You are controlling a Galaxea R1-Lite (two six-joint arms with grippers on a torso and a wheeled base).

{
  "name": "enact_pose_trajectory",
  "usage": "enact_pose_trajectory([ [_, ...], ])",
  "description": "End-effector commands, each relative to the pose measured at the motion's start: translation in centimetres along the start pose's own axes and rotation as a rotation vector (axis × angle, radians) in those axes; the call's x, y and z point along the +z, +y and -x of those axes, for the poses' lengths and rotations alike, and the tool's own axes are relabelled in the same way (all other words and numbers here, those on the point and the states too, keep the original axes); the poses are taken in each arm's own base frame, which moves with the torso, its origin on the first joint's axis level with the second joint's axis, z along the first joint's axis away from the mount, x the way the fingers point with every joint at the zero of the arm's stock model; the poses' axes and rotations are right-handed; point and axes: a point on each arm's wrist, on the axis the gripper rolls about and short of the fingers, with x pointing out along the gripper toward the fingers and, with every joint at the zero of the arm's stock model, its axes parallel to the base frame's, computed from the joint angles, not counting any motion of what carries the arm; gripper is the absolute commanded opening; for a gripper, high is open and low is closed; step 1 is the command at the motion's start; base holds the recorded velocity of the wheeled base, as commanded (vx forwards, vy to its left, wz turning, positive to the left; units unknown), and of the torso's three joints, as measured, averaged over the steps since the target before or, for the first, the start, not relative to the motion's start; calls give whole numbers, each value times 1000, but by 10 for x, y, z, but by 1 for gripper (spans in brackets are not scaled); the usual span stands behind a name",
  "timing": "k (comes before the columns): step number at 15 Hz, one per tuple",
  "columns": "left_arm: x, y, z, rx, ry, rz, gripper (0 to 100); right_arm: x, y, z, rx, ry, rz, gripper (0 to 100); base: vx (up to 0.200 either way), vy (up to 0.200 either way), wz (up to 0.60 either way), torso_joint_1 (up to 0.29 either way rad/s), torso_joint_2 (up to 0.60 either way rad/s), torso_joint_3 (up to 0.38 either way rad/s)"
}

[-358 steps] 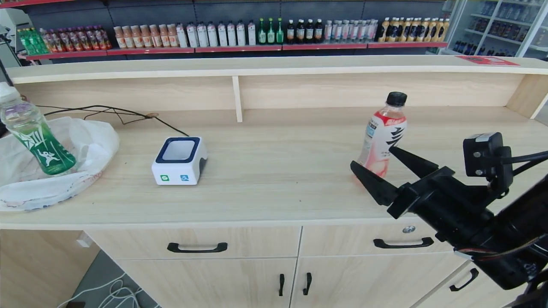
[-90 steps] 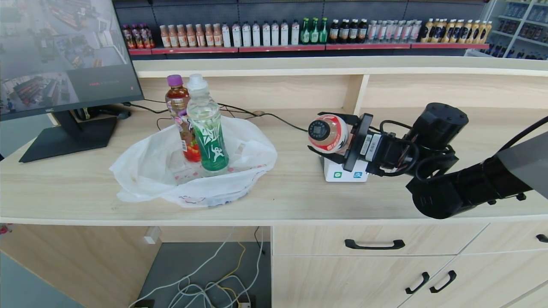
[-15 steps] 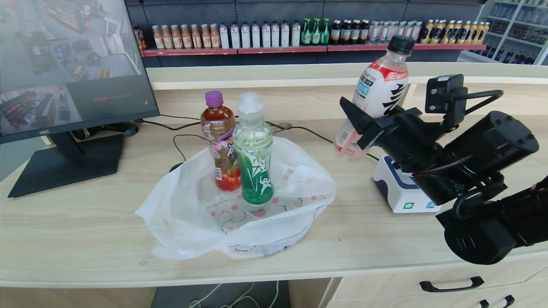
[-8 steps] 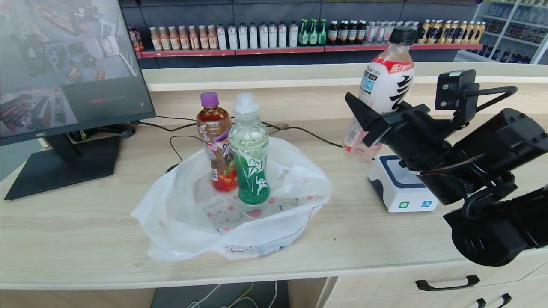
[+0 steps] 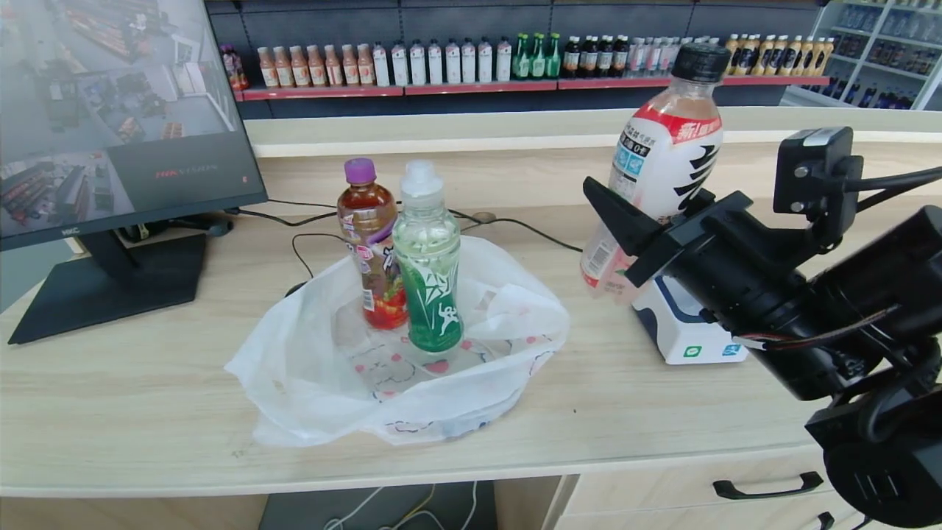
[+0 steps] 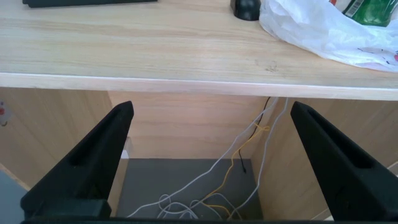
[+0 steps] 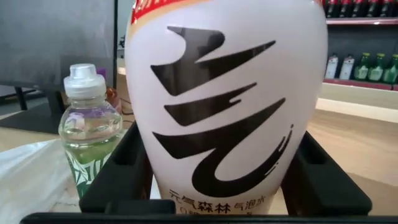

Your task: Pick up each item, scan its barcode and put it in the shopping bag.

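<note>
Since the bottle [image 5: 666,154] must stand in the shopping bag [image 5: 309,397] off to its left, my right gripper [image 5: 647,202] clamps it upright around the waist, near the scanner [image 5: 688,338], while my left gripper [image 6: 211,109] hangs wide open by the counter [image 6: 124,50] edge, out of the way.

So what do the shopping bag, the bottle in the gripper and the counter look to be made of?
Shopping bag: thin plastic film, it seems; white, half see-through, crumpled.
Bottle in the right gripper: clear plastic by the look, pale pink liquid showing through, under a glossy printed wrap; black cap.
Counter: pale wood grain, matte; real wood or laminate, cannot tell.
</note>
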Motion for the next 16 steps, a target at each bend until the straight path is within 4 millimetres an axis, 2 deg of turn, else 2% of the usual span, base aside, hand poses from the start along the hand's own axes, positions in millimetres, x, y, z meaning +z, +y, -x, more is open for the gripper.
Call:
enact_pose_trajectory([
  [1,0,0,0,-1,0,0,100,2,2,1,7,-3,-4,0,0,0,0,0,0,0],
  [6,0,0,0,-1,0,0,100,0,3,5,3,14,-5,0,-200,0,0,4,3,2],
  [16,0,0,0,1,0,2,100,-3,3,10,3,35,-6,0,0,0,0,0,0,0],
])
